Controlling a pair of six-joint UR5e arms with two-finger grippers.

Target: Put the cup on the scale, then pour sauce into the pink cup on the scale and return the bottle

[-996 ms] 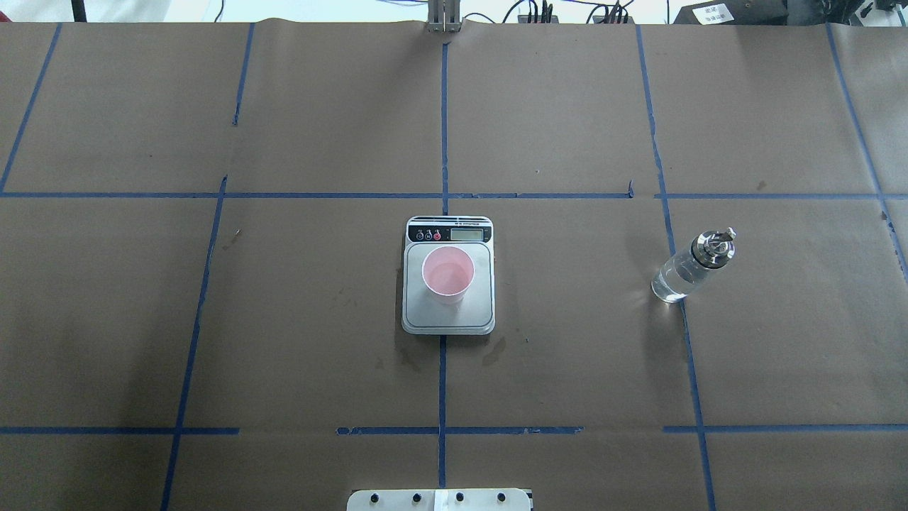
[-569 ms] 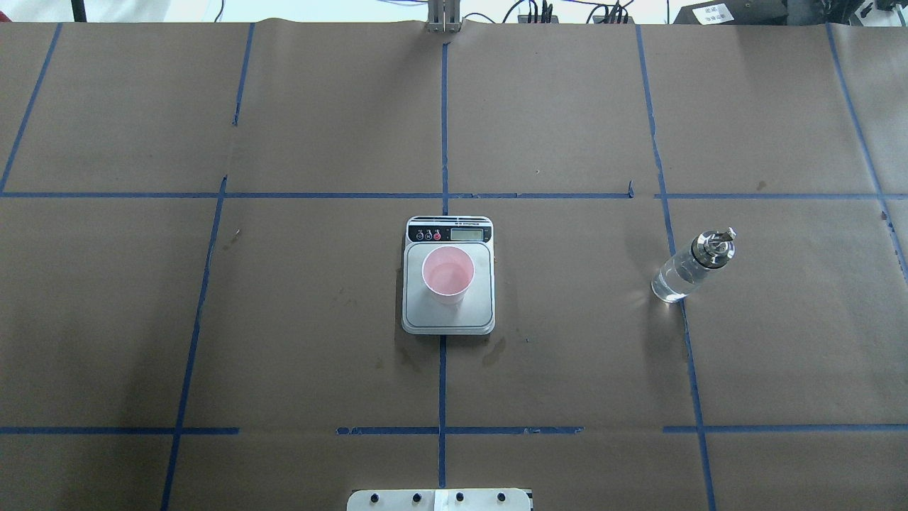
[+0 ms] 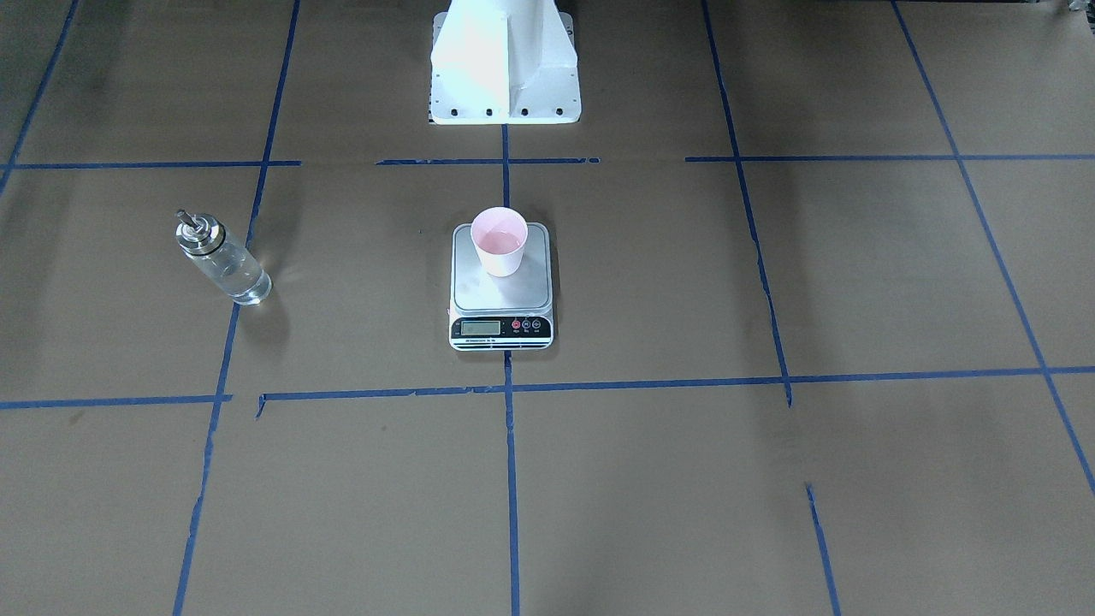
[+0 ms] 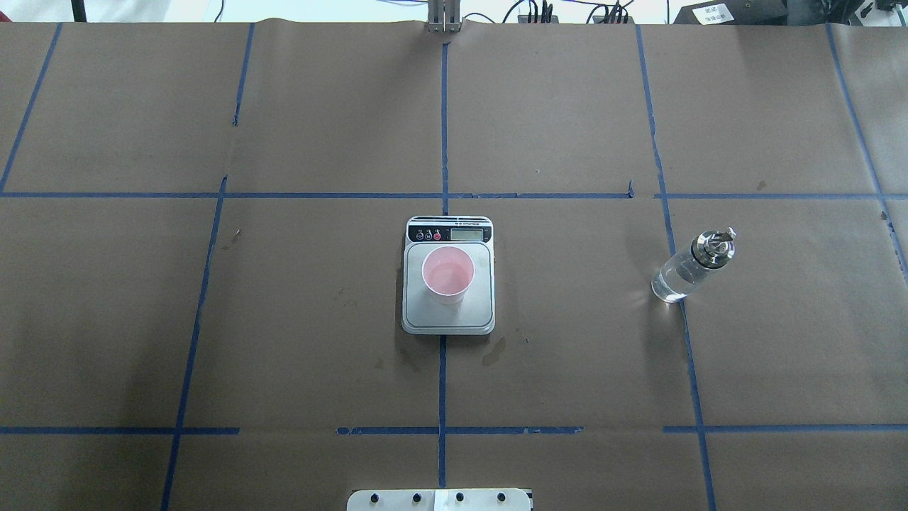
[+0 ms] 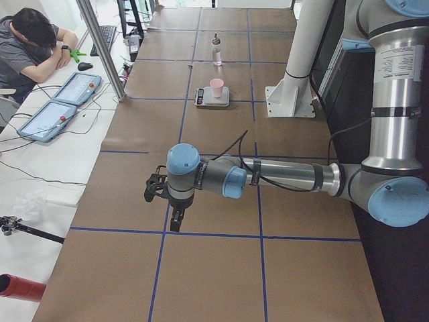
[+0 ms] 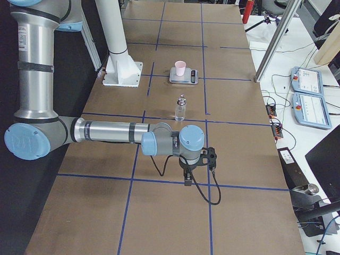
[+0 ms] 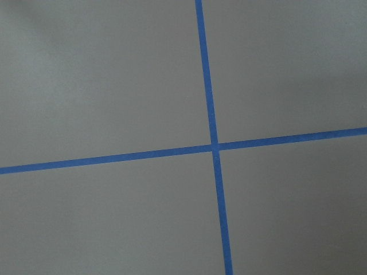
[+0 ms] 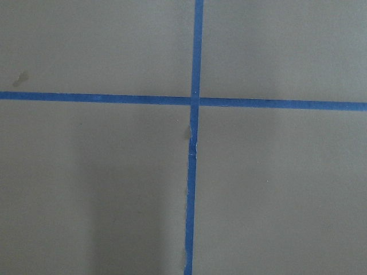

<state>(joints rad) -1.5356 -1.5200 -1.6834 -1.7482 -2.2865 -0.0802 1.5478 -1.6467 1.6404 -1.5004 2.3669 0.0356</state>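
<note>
The pink cup (image 4: pixel 448 273) (image 3: pixel 499 241) stands upright on the steel platform of the scale (image 4: pixel 448 321) (image 3: pixel 500 329) at the table's centre, with what looks like a little clear liquid inside. The glass bottle (image 4: pixel 682 275) (image 3: pixel 227 267) with its silver cap stands upright and alone on the robot's right side, and clear sauce (image 4: pixel 670 284) fills its lower part. Both arms reach in over the table, their grippers well above its top. The left gripper (image 5: pixel 175 220) shows only in the exterior left view and the right gripper (image 6: pixel 187 178) only in the exterior right view. I cannot tell whether either is open or shut.
Brown paper with blue tape lines covers the table. The white robot pedestal (image 3: pixel 505 64) stands behind the scale. Small dark stains (image 4: pixel 493 351) mark the paper near the scale. A person (image 5: pixel 27 43) sits at a side desk with tablets (image 5: pixel 47 119) and a metal post (image 5: pixel 100 47).
</note>
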